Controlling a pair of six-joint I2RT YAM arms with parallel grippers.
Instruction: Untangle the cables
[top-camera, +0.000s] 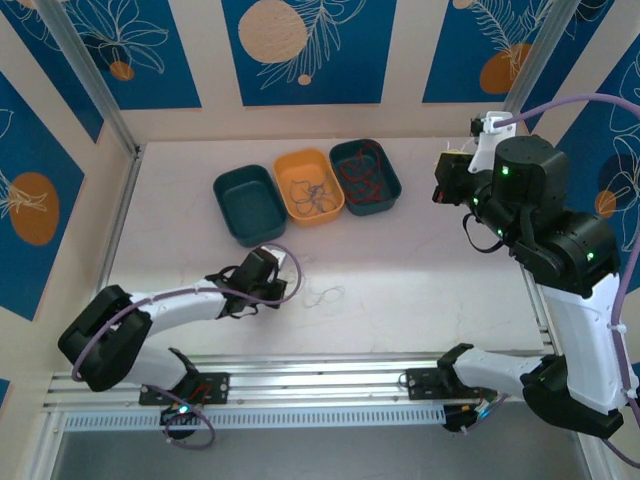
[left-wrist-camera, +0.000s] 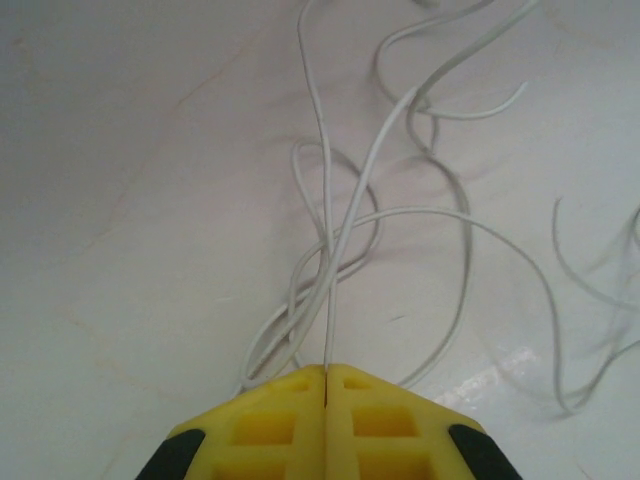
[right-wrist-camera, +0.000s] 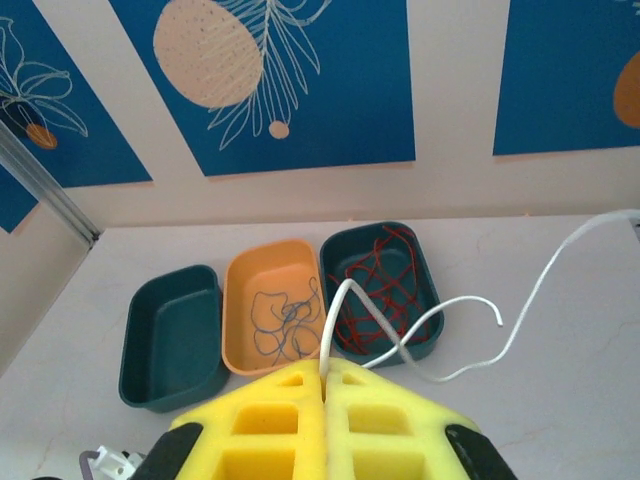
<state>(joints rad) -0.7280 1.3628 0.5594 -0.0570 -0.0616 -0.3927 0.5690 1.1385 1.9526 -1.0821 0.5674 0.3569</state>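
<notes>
A loose tangle of white wires (left-wrist-camera: 340, 235) lies on the pale table, seen faintly in the top view as white wires (top-camera: 320, 295). My left gripper (left-wrist-camera: 328, 370) is low over the table, its yellow jaws shut on one white strand of the tangle; from above the left gripper (top-camera: 272, 282) sits just left of the wires. My right gripper (right-wrist-camera: 327, 368) is raised at the right gripper (top-camera: 442, 188) spot, far right, shut on a separate white wire (right-wrist-camera: 470, 300) that curls in the air. Blue-grey wires (right-wrist-camera: 285, 320) lie in the orange bin; red wires (right-wrist-camera: 385, 285) lie in a teal bin.
Three bins stand in a row at the back: a dark teal bin (top-camera: 248, 203) with nothing showing in it, an orange bin (top-camera: 308, 158), and a teal bin (top-camera: 392, 180). Walls close in at the back and sides. A metal rail (top-camera: 300, 375) runs along the near edge.
</notes>
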